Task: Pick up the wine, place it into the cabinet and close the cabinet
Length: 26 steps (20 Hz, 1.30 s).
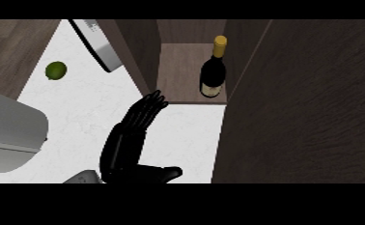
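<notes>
The wine bottle (212, 72), dark with a yellow cap and a pale label, stands upright on the wooden shelf (178, 74) inside the open cabinet. My left hand (128, 139) is over the white counter just in front of the cabinet's lower left corner. It is open, with straight fingers (151, 104) pointing toward the shelf and the thumb out to the right. The fingertips stop short of the bottle and do not touch it. My right hand shows nowhere.
A wide brown door panel (299, 103) fills the right side next to the cabinet opening. A brown side panel (139, 50) borders the opening's left. On the counter (85, 103) are a lime (55, 70), a grey slab (96, 45) and a grey appliance (18, 132).
</notes>
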{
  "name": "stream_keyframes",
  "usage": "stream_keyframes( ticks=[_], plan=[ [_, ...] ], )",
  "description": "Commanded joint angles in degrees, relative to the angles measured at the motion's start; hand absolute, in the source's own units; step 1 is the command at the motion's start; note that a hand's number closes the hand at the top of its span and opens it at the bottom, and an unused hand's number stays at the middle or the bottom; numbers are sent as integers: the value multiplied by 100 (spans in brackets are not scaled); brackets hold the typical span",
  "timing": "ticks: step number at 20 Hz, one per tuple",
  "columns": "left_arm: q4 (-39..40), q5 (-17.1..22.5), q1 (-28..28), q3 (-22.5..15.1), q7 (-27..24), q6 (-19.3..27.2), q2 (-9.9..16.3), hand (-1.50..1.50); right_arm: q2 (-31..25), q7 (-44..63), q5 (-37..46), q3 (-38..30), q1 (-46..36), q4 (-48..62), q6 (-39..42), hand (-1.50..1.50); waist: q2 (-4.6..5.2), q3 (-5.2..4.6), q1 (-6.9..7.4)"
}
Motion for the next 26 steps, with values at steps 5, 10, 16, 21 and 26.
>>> stream_keyframes(
  ticks=[5, 10, 16, 21, 26],
  plan=[
    [-1109, 131, 951, 626, 34, -887, 1449, 150, -122, 575, -528, 833, 316, -547, 422, 150, 1, -8, -3],
    [-1410, 231, 1646, 918, -18, -1274, 1946, 150, 118, 655, -676, 1209, 184, -575, 344, 150, 7, -6, 6],
    [-1574, 483, 2490, 1626, -474, -1813, 2623, -150, 477, 1160, 63, 2893, 392, -945, 9, 150, -25, -12, 6],
    [-1843, 899, 3144, 2261, -632, -2405, 3269, -150, 684, 1644, 602, 3918, -605, -384, -903, 150, -46, -18, 107],
    [-1146, 1083, 3327, 2582, -808, -2725, 3180, -150, 683, 1456, 1094, 4838, -1503, 475, -1855, 150, -35, -33, 124]
  ],
)
